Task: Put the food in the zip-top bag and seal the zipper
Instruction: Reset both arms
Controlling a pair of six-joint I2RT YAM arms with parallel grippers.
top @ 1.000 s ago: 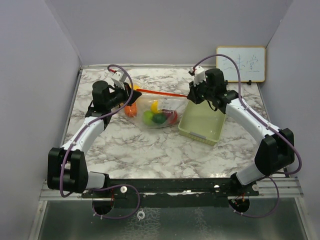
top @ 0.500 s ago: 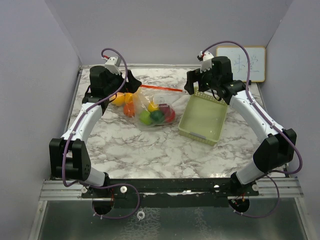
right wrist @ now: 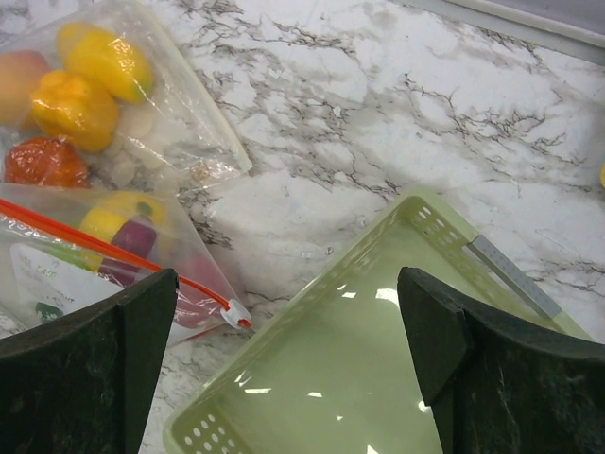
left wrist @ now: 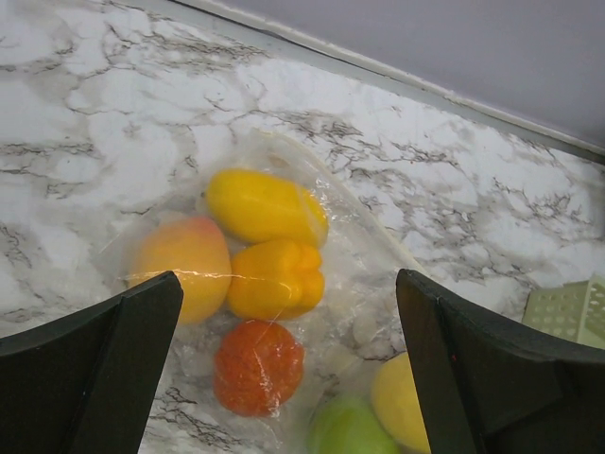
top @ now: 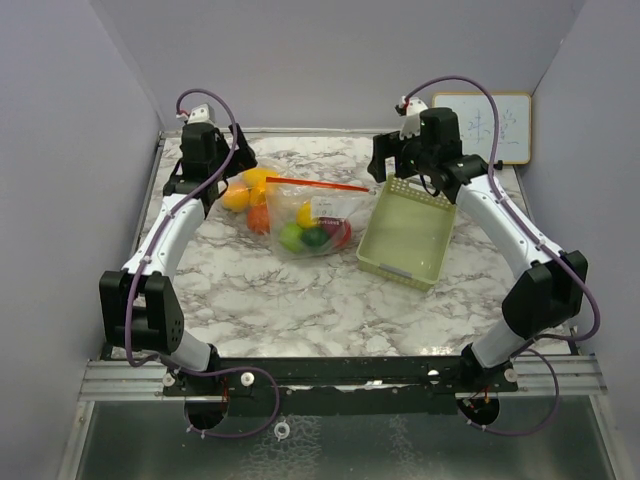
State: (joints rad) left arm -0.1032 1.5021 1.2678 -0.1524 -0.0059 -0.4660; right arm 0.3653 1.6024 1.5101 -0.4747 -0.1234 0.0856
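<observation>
The zip-top bag [top: 305, 215] lies flat on the marble table, with the food [top: 300, 232] inside it: yellow, green, purple and red toy pieces. Its orange zipper [top: 318, 185] runs along the far edge, and the white slider [right wrist: 232, 315] sits at the end nearest the basket. My left gripper [top: 236, 162] hovers open above a second clear bag, left of the zip-top bag, looking down on a yellow pepper [left wrist: 265, 203] and an orange fruit [left wrist: 257, 367]. My right gripper [top: 386, 163] hangs open over the basket's far left corner. Neither gripper touches the bag.
A pale green perforated basket [top: 405, 235] stands right of the bag, nothing in it, its left side close to the slider. A small whiteboard [top: 482, 127] leans on the back wall at the right. Grey walls close in the table on three sides.
Both grippers have opened and let go of the zipper's ends. The right one has risen, and both have drawn back toward the far wall. The bag has settled on the table.
</observation>
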